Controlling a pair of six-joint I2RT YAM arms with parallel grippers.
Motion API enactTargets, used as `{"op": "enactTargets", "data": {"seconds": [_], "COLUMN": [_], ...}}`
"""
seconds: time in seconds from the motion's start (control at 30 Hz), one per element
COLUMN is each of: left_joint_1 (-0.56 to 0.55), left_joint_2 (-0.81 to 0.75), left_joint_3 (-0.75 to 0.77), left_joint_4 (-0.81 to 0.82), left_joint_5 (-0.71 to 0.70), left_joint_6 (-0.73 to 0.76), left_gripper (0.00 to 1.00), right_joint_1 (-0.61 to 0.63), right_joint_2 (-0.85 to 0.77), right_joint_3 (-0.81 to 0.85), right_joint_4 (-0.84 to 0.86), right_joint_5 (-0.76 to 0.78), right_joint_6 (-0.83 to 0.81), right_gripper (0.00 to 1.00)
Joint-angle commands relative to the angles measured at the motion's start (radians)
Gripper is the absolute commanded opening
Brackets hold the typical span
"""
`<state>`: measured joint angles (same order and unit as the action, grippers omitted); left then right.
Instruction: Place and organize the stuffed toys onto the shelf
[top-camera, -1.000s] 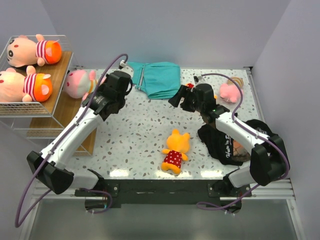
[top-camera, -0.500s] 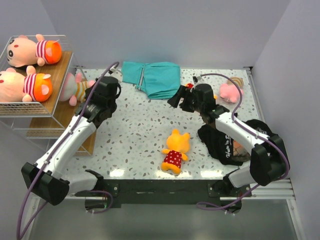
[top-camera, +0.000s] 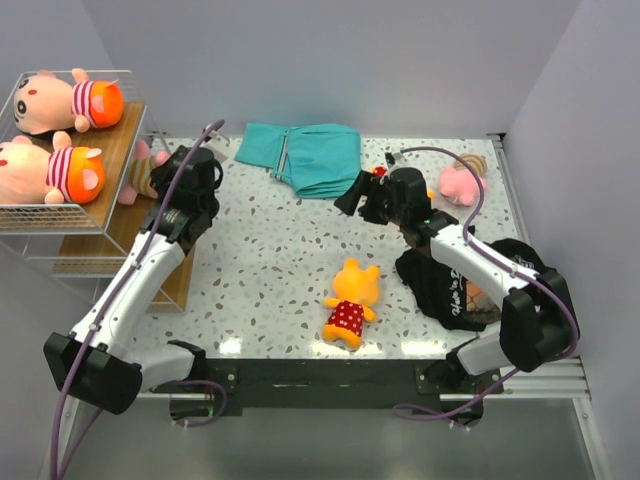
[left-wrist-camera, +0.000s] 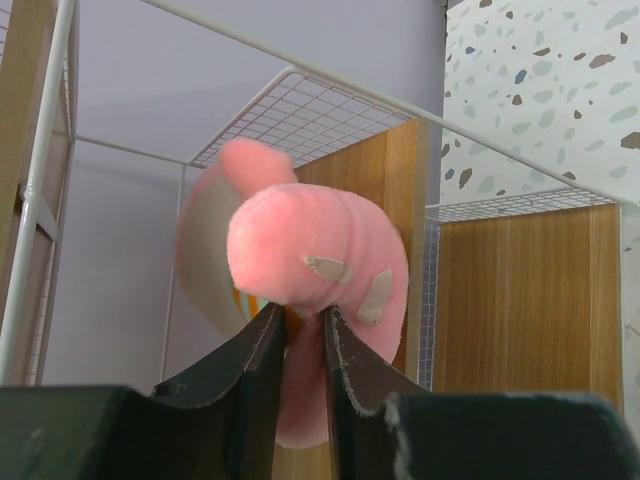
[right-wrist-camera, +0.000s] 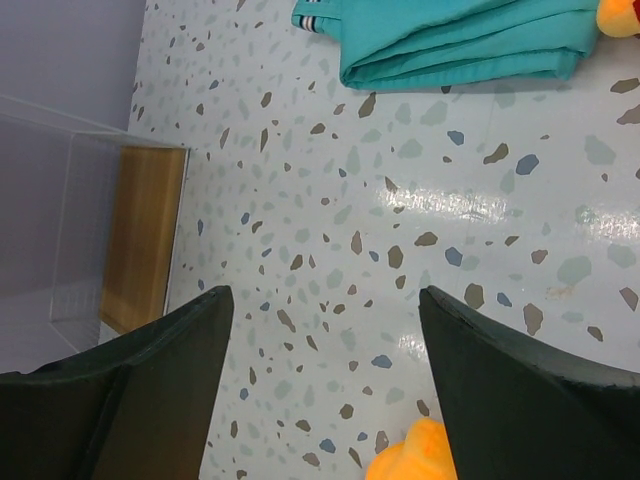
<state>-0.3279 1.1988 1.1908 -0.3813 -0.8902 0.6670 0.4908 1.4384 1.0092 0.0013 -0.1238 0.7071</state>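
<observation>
The left gripper reaches to the shelf at the far left. Its jaws are nearly together, pinching a fold of a pink stuffed toy, which hangs just right of the top tier, over a lower wood board. Two striped-shirt toys lie side by side on the top tier. The right gripper hovers over the tabletop, jaws wide apart with nothing between them. An orange toy in a red dress lies near the middle, left of a black garment. Another pink toy sits at the far right, and a teal cloth lies at the far edge.
</observation>
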Motion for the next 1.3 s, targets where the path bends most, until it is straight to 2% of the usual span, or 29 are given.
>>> {"op": "enactTargets", "data": {"seconds": [0.0, 0.37, 1.27], "left_joint_1": [0.013, 0.015, 0.030], "left_joint_2": [-0.013, 0.015, 0.048], "left_joint_3": [0.000, 0.035, 0.036], "left_joint_4": [0.051, 0.030, 0.140], "left_joint_5": [0.027, 0.025, 0.014], "left_joint_6": [0.031, 0.040, 0.123], "left_gripper": [0.27, 0.30, 0.37], "right_joint_1": [0.005, 0.003, 0.005], "right_joint_2": [-0.036, -0.041, -0.073], "right_joint_3": [-0.003, 0.002, -0.001], "right_joint_4": [0.039, 0.032, 0.022], "right_joint_5": [0.000, 0.006, 0.019], "right_joint_6": [-0.003, -0.011, -0.021], "right_gripper": [0.79, 0.79, 0.80]}}
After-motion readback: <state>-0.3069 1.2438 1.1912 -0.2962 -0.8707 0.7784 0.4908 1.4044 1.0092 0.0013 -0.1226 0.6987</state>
